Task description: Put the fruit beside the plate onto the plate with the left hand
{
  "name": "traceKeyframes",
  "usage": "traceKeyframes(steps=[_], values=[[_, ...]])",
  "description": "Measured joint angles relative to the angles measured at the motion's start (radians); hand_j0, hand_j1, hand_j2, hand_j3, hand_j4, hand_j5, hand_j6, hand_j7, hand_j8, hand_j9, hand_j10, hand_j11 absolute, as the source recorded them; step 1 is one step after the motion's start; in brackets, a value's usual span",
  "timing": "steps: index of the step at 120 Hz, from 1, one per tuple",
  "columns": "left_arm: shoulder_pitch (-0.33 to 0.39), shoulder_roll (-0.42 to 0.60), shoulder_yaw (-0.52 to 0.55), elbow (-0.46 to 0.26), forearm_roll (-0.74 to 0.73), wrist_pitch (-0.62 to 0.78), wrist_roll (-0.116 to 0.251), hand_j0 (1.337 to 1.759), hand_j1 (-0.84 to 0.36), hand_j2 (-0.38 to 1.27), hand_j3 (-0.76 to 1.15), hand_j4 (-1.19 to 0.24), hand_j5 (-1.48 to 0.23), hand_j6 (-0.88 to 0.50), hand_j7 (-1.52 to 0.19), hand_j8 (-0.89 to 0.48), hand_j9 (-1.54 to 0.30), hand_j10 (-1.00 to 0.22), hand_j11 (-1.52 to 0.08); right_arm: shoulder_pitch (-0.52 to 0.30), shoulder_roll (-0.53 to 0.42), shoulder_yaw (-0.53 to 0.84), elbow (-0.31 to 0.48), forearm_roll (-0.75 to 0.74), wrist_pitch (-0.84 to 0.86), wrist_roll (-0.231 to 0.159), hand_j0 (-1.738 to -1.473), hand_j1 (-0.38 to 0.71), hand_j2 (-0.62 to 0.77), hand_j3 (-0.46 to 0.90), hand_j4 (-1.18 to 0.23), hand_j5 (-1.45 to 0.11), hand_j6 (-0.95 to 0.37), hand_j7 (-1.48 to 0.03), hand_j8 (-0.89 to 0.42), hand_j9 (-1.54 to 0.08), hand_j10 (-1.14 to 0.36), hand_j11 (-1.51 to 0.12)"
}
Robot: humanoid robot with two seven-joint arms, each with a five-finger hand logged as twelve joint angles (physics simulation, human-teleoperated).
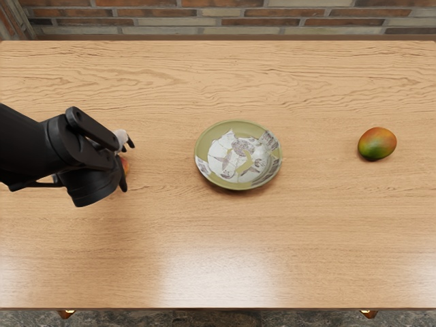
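A green-rimmed plate [238, 154] with a grey and white pattern lies at the middle of the table. My left hand [117, 157] sits to the left of the plate, its black wrist and palm covering most of a small red-orange fruit [125, 164], of which only a sliver shows. Whether the fingers close on that fruit is hidden by the hand itself. A mango [377, 143], green and red, lies far to the right of the plate.
The wooden table [218, 259] reaches to a brick wall at the back. Its front edge runs along the bottom of the view.
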Motion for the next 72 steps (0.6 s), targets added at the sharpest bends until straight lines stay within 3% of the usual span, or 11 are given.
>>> traceKeyframes(steps=[72], values=[[0.02,0.0,0.017,0.016,-0.008,0.001,0.0,1.658,-0.09,0.07,0.0,-0.37,-0.48,-0.37,-0.48,-0.37,-0.48,-0.37,-0.48,0.0,0.0,0.0,0.0,0.0,0.0,0.0,-1.658,-0.32,0.0,0.0,-0.02,-0.03,-0.02,-0.03,-0.02,-0.03,-0.02,-0.03]])
